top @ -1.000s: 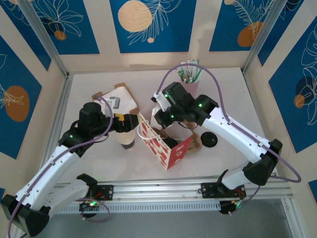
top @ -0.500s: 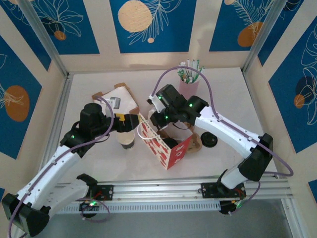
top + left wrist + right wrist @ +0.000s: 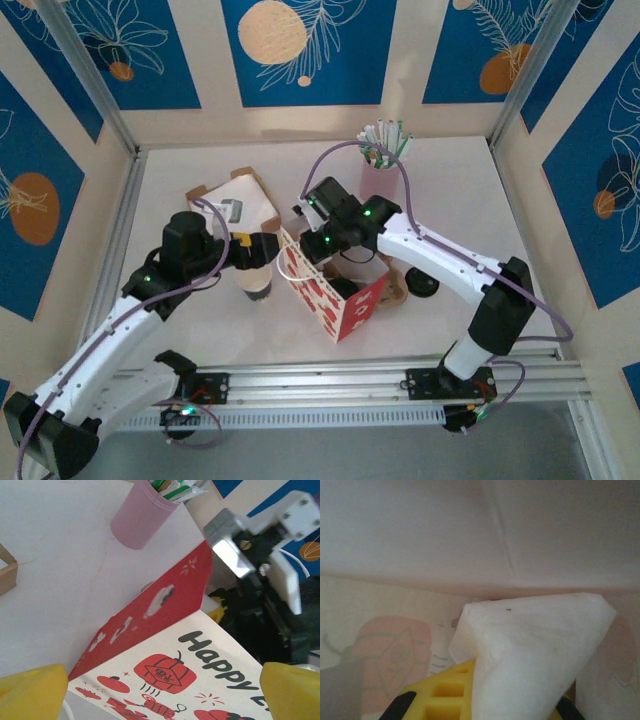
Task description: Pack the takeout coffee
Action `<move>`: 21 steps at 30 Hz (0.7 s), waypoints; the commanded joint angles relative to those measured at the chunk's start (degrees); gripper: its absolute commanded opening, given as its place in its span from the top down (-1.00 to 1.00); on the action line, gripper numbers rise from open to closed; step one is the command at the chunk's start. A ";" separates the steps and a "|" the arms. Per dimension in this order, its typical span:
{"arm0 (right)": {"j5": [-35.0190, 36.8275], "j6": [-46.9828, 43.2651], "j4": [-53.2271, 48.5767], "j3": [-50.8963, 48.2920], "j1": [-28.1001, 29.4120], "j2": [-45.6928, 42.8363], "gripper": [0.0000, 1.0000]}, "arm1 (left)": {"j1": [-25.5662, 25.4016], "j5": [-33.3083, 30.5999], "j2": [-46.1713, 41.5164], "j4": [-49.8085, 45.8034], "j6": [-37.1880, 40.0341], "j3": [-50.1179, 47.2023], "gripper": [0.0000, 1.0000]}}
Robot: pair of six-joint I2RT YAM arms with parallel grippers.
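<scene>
Shifted leftward since a second ago, the right pincer (image 3: pixel 314 248) sits at the mouth of the red-and-white paper gift bag (image 3: pixel 345 300), clamped on a folded white napkin (image 3: pixel 535 650); the left pincer (image 3: pixel 262 250) gapes wide, empty, by the paper coffee cup (image 3: pixel 257 285) at the bag's nine o'clock

The right arm (image 3: pixel 440 262) has swung to the left. Its elbow (image 3: pixel 497 300) has come in from the tabletop's right edge and sits closer to the middle. The right end effector (image 3: pixel 318 243), pinching a white napkin (image 3: pixel 535 650), has slid left and nearer, down to the open top of the bag (image 3: pixel 340 300). The pink cup (image 3: pixel 378 180) was partly hidden behind the arm and now stands clear. The arm now crosses the top edge of the black lid (image 3: pixel 424 288).
</scene>
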 commanded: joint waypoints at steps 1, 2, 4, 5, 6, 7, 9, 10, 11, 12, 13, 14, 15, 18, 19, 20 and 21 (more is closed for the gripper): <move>0.04 2.37 2.12 -0.95 0.44 1.43 1.00 | -0.60 -1.19 -0.91 0.83 0.54 -0.80 -0.97; 0.38 2.79 2.51 -0.93 0.50 1.95 1.00 | -0.60 -1.54 -0.98 0.85 0.49 -0.90 -0.97; 1.33 3.67 3.17 -0.91 0.52 2.92 1.00 | -0.60 -2.64 -1.24 0.44 0.57 -0.99 -0.96; 2.08 4.37 3.48 -0.75 0.52 3.32 1.00 | -0.60 -3.62 -1.46 -0.22 0.56 -0.99 -0.96; 2.56 4.88 3.66 -0.61 0.45 3.68 1.00 | -0.60 -4.78 -1.74 -0.91 0.58 -0.93 -0.96; 3.08 5.39 3.83 -0.41 0.44 4.27 1.00 | -0.60 -6.06 -2.06 -1.65 0.63 -0.88 -0.96; 4.47 6.27 3.85 0.29 0.44 5.16 1.00 | -0.59 -8.21 -2.84 -2.98 0.82 -0.90 -0.95; 4.93 6.58 3.94 0.72 0.36 5.62 1.00 | -0.60 -9.22 -3.29 -3.54 0.88 -0.99 -0.95; 5.54 6.89 4.07 1.04 0.20 5.97 1.00 | -0.60 -9.95 -3.73 -3.94 0.89 -1.08 -0.95; 5.95 7.06 4.31 1.28 0.18 6.28 1.00 | -0.53 -10.48 -4.02 -4.32 0.94 -1.17 -0.95; 6.16 7.34 4.54 1.59 -0.03 6.77 1.00 | -0.60 -10.88 -4.30 -4.57 0.90 -1.25 -0.95; 5.99 7.40 4.56 2.05 -0.17 7.25 1.00 | -0.60 -11.08 -4.47 -4.83 1.00 -1.34 -0.95; 5.82 7.40 4.51 2.38 -0.34 7.71 1.00 | -0.60 -11.09 -4.54 -4.91 0.98 -1.43 -0.94; 5.29 7.64 4.51 2.39 -0.18 8.43 1.00 | -0.53 -11.23 -4.66 -5.28 1.01 -1.42 -0.93; 5.28 7.78 4.55 1.97 -0.10 8.50 1.00 | -0.60 -11.18 -4.75 -5.29 0.98 -1.50 -0.93; 5.19 7.82 4.47 1.72 0.09 8.48 1.00 | -0.60 -11.27 -4.82 -5.36 1.00 -1.56 -0.93; 5.12 7.99 4.30 1.35 0.17 8.45 1.00 | -0.60 -11.27 -4.88 -5.28 0.98 -1.65 -0.93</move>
